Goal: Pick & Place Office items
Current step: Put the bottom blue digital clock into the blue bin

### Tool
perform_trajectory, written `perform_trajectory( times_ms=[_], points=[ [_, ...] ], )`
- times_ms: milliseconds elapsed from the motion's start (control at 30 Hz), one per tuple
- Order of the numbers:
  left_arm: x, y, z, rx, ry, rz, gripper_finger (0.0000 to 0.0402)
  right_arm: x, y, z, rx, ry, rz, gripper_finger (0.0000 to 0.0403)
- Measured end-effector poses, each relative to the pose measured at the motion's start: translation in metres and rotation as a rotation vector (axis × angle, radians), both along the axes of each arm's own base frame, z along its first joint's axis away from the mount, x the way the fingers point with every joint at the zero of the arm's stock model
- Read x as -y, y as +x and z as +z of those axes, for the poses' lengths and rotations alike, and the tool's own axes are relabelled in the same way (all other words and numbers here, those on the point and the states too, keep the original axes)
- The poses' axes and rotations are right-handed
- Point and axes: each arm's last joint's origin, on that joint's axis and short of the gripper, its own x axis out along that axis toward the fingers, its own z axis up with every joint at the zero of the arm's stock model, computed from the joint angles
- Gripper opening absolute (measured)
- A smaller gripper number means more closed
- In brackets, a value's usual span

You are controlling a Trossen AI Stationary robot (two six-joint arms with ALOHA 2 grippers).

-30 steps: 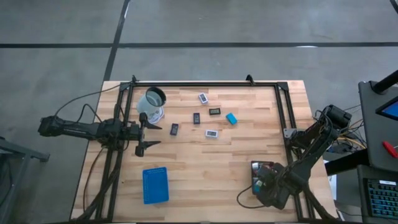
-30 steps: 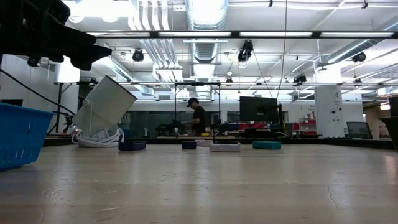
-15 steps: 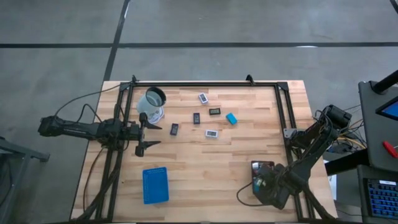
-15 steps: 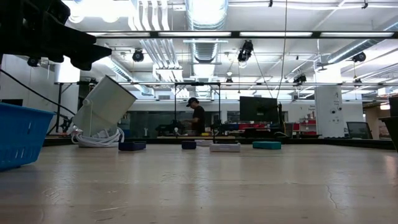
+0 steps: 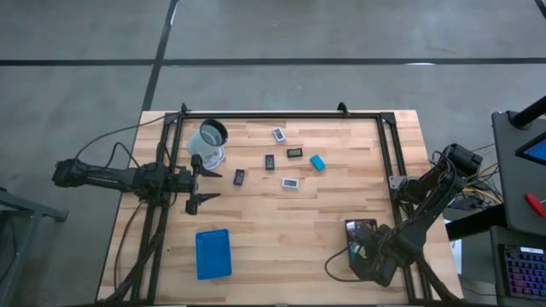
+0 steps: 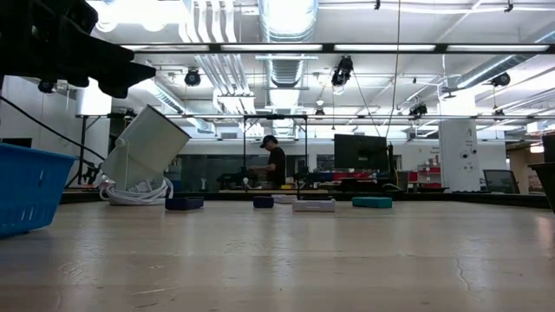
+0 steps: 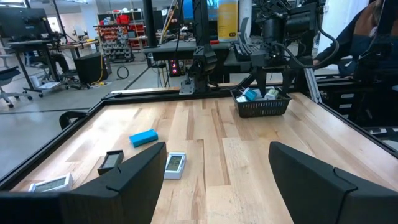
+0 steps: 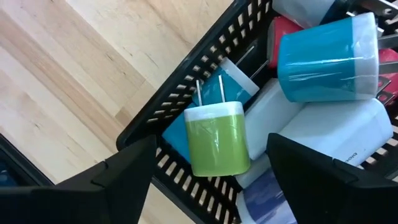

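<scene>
Several office items lie on the wooden table's middle: a teal block (image 5: 317,162), a white label piece (image 5: 291,182) and dark flat pieces (image 5: 240,176). More fill the black tray (image 5: 349,228) at the near right. Among them are a green block with two prongs (image 8: 217,142), a teal block (image 8: 326,59) and a white block (image 8: 329,134). My right gripper (image 8: 212,146) points down over this tray, open, with a finger on either side of the green block and clear of it. The green block lies on other pieces. My left gripper (image 5: 201,179) waits open and level at the table's left.
A clear cup (image 5: 209,141) lies tipped on a white coil near my left gripper. A blue tray (image 5: 213,253) stands at the near left. A black frame (image 5: 281,115) runs round the table. A person (image 6: 275,163) stands far off in the room.
My right gripper has rolled a little about its own pointing line above the black tray, staying in place. My left arm has kept still.
</scene>
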Motion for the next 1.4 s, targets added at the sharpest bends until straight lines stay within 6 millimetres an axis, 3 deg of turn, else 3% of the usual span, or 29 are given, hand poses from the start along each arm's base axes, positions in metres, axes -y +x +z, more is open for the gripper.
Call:
perform_trajectory(
  times_ms=[267,600,733,900,1033,1400],
  points=[
    [0.000,0.000,0.000,0.000,0.000,0.000,0.0289,-0.003,0.003,0.018,0.013,-0.017,-0.002,0.0293],
    [0.000,0.000,0.000,0.000,0.000,0.000,0.0289,0.001,0.005,0.075,0.060,-0.179,-0.014,0.0268],
    [0.000,0.000,0.000,0.000,0.000,0.001,0.0289,0.007,0.007,0.097,0.186,-0.323,-0.016,0.0262],
    [0.000,0.000,0.000,0.000,0.000,0.000,0.0291,0.012,0.013,0.119,0.477,-0.586,0.030,0.0258],
    [0.000,0.000,0.000,0.000,0.000,0.000,0.0290,0.017,0.020,0.126,0.571,-0.727,0.064,0.0261],
    [0.000,0.000,0.000,0.000,0.000,0.000,0.0289,0.044,0.061,0.125,0.523,-0.892,0.105,0.0274]
  ],
)
